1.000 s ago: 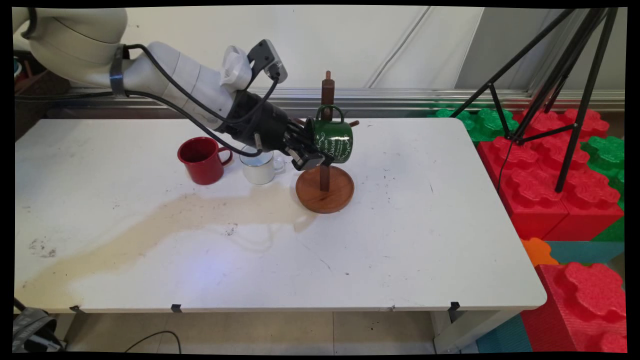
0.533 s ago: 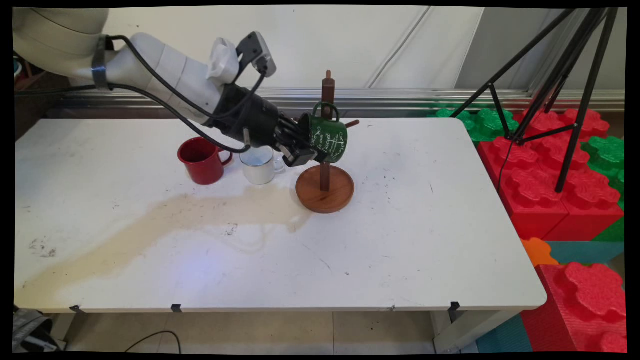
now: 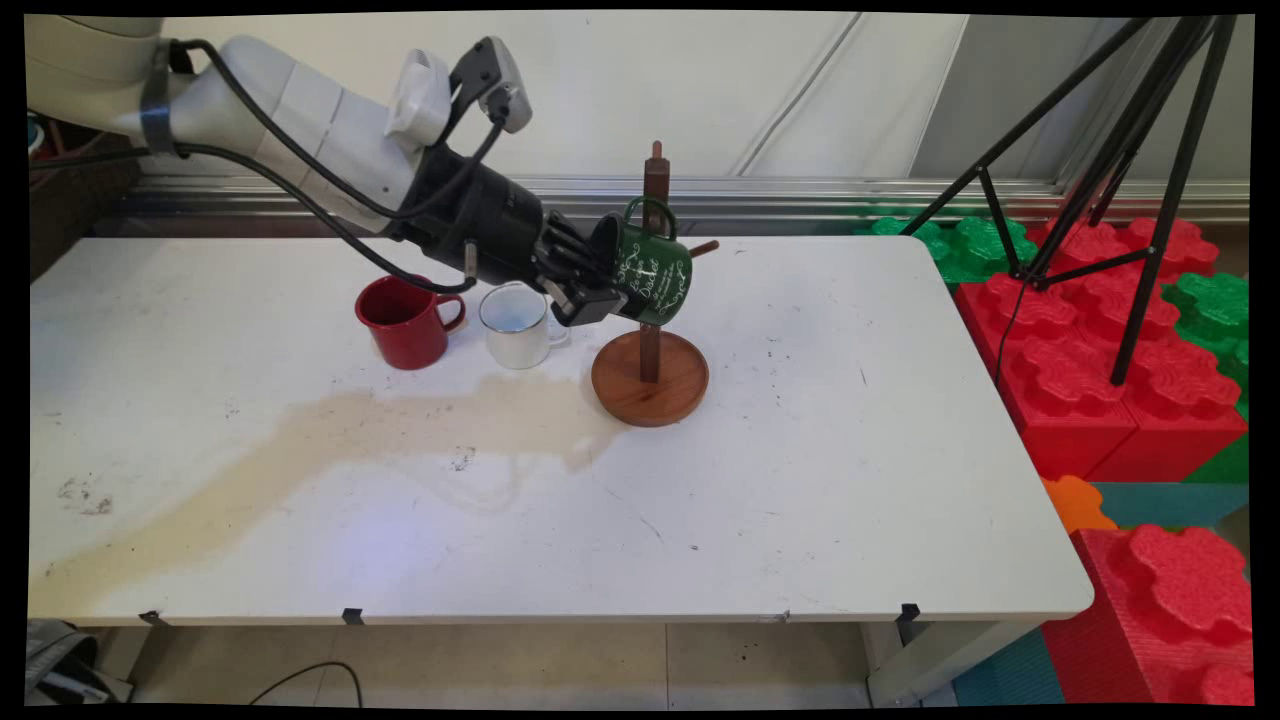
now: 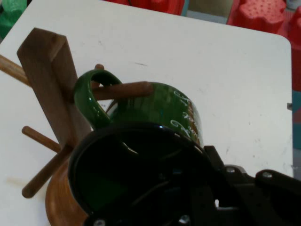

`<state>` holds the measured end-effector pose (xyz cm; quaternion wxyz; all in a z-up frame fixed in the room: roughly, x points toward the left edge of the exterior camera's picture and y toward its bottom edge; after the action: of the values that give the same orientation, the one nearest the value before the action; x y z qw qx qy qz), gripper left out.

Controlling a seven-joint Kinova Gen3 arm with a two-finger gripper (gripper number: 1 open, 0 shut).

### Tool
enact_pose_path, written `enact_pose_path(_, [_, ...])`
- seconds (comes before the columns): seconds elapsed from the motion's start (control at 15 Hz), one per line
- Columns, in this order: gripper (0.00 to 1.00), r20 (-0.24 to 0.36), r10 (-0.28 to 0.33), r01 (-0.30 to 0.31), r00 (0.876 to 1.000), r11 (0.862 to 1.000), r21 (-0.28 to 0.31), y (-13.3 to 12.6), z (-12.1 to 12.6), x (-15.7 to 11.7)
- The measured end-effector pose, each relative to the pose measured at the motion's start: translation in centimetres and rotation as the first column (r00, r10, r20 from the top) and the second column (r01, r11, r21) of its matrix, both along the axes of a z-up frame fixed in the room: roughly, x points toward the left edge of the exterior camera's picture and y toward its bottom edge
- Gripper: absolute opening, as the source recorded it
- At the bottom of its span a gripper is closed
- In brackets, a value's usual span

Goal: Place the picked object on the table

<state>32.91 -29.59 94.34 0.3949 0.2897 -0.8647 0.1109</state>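
My gripper (image 3: 598,288) is shut on the rim of a green mug (image 3: 655,280) with white lettering, one finger inside it and one outside. The mug lies on its side, mouth toward the hand. Its handle (image 4: 89,96) is hooked over a peg (image 4: 124,89) of the wooden mug tree (image 3: 655,190), beside the upright post (image 4: 47,70). In the hand view the green mug (image 4: 164,106) fills the middle, with my gripper (image 4: 188,176) at its rim. The tree's round base (image 3: 650,385) rests on the white table (image 3: 820,450).
A red mug (image 3: 405,320) and a white mug (image 3: 515,325) stand upright just left of the tree, under my arm. My arm's brownish shadow (image 3: 350,440) runs across the table's left half. A black tripod (image 3: 1100,150) and red and green foam blocks (image 3: 1090,340) stand off the right edge.
My arm has risen and drawn back to the left. The green mug went with it, a little up and left along the peg, staying in my grip.
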Motion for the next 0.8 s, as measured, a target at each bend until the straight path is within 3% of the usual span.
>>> enact_pose_path(0.8, [0.00, -0.025, -0.058, 0.058, 0.998, 0.998, -0.002, 2.0, 2.4, 0.3])
